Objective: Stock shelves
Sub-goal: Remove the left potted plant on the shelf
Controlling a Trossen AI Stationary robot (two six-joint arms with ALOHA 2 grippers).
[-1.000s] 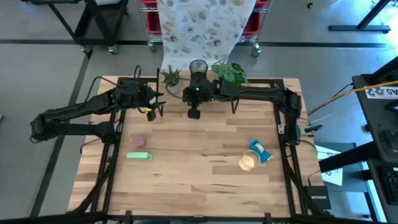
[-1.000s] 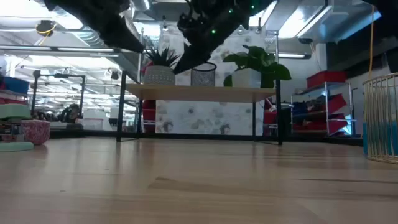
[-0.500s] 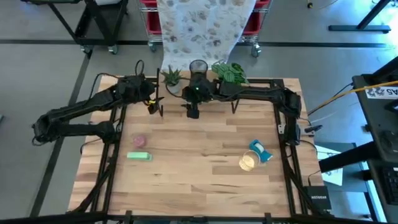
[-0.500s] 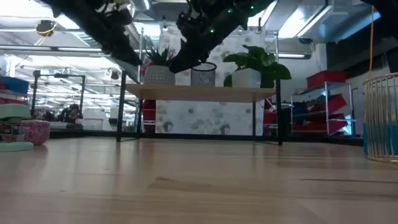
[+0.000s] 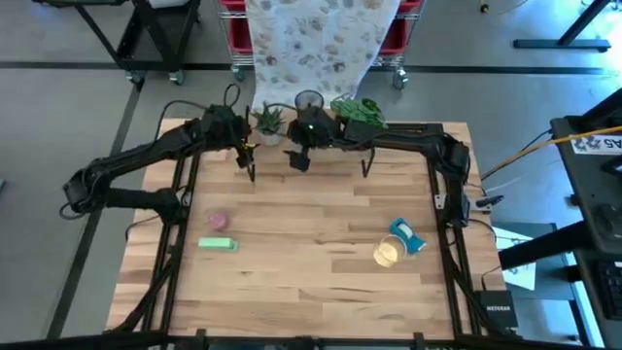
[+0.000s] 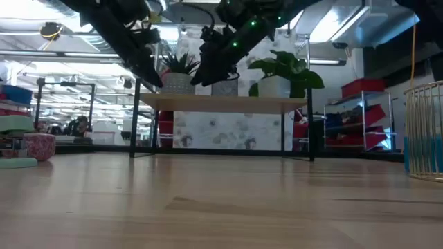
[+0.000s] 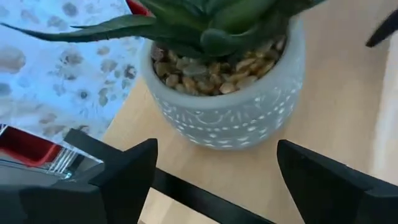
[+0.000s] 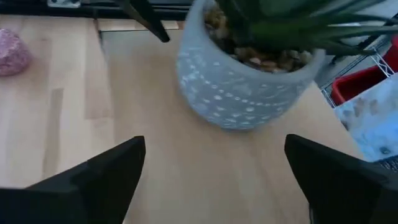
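The spiky plant's leaf tips are cut off; its round grey dotted pot (image 7: 230,106) of pebbles sits on the light wood shelves (image 6: 221,103), ahead of the left gripper's (image 7: 214,180) spread fingers (image 7: 127,177) and ahead of the right gripper's (image 8: 214,180) 2 spread fingers.

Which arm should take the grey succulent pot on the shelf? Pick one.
Probably left. The left gripper is open with the pot centred ahead of its fingers; the right gripper, also open, sees it off-centre.

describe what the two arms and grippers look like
Both arms are dark, near-black jointed links. The left arm has a thin black cable looping above its wrist and a yellow mark near the left gripper. The right arm shows a green light by the right gripper. Fingers are flat, black and angular.
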